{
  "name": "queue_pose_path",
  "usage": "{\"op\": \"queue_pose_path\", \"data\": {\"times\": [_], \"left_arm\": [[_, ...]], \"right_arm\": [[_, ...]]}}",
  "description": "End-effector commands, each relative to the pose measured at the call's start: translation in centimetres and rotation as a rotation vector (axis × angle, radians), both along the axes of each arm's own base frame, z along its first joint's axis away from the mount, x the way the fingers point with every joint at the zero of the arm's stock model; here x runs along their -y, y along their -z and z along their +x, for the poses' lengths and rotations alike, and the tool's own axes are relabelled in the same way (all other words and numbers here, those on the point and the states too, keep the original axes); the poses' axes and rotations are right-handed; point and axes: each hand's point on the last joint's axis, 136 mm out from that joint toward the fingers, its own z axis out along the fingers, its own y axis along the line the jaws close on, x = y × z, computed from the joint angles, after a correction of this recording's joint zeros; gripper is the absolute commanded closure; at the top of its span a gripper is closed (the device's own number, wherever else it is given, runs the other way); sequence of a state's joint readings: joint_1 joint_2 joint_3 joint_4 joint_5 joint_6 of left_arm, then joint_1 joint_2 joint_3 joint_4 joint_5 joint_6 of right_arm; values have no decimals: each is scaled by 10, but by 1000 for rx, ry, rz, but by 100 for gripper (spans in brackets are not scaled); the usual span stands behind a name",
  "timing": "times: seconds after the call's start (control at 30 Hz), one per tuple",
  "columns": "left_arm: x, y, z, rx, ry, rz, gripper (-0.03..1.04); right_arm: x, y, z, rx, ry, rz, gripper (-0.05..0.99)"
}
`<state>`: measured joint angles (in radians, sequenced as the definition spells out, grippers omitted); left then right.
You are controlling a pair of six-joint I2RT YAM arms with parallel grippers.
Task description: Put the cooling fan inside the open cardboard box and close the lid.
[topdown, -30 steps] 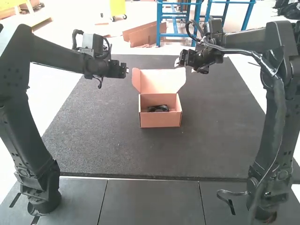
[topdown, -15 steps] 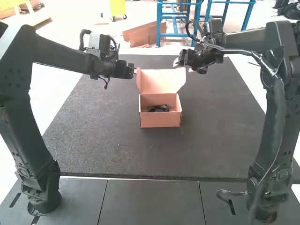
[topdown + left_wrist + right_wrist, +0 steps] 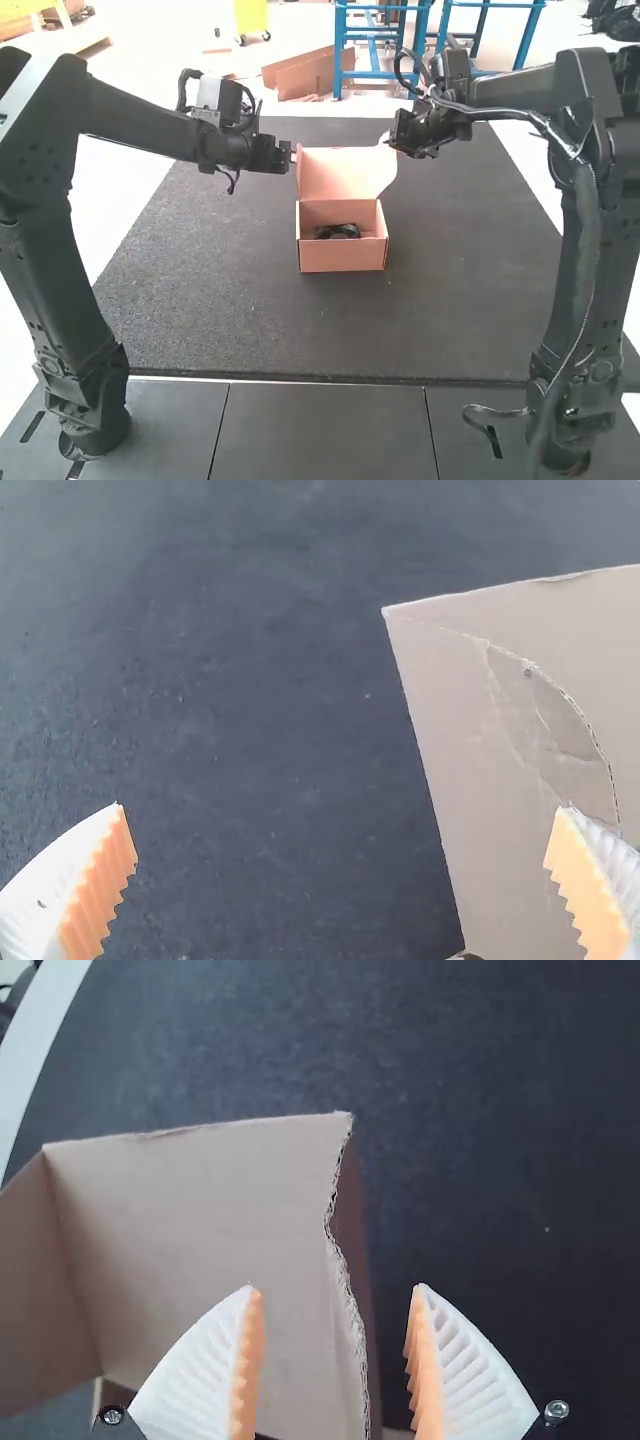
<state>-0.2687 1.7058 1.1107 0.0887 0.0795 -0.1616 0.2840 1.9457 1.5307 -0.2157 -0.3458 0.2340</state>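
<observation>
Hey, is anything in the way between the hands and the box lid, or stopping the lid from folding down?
Nothing visible. The lid stands upright, with its side edges between the fingers of the left hand and the right hand. The fan lies low in the box, under the rim.

The cardboard box [image 3: 342, 255] is tan, cooling fan [image 3: 337, 232] black, mat [image 3: 200, 280] charcoal.

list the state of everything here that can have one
brown cardboard box, open
lid, standing upright
black cooling fan, lying inside the box
left gripper, open, at one side edge of the lid
right gripper, closing, straddling the lid's other side edge
</observation>
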Motion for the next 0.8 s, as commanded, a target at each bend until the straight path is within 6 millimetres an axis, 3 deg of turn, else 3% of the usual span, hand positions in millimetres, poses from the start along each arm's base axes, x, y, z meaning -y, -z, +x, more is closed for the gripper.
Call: {"op": "queue_pose_path", "data": {"times": [0.0,0.1,0.47,0.77], "left_arm": [[8,-14,5,32,15,-21,4],[8,-13,6,29,15,-20,4],[9,-13,6,33,17,-21,4],[20,-15,3,24,32,-32,4]], "right_arm": [[-5,-21,7,42,-3,35,66],[-6,-21,7,42,-3,36,68],[-5,-12,5,27,-4,31,94],[-2,-3,-7,-28,-16,2,95]]}}
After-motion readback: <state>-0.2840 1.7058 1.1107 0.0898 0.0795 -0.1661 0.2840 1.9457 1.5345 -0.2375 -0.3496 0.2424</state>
